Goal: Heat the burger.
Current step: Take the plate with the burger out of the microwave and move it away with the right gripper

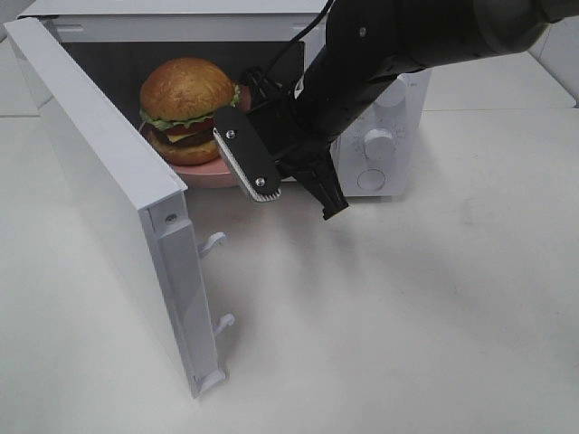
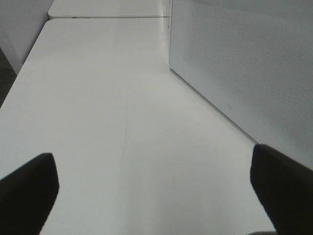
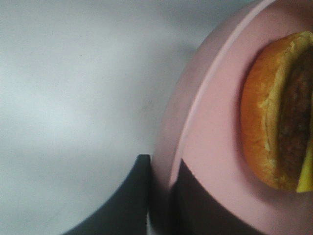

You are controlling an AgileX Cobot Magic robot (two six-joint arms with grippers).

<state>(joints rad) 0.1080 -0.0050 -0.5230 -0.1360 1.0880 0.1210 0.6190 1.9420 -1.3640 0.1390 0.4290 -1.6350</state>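
The burger [image 1: 187,110] sits on the pink plate [image 1: 213,174] in the microwave [image 1: 380,99] cavity, upper left of centre in the exterior view. The right gripper [image 1: 291,177], clamped on the plate's rim, lies just right of and below the burger. The right arm slants down from the upper right; the left gripper [image 2: 156,193] rests released over bare table [image 2: 107,98].
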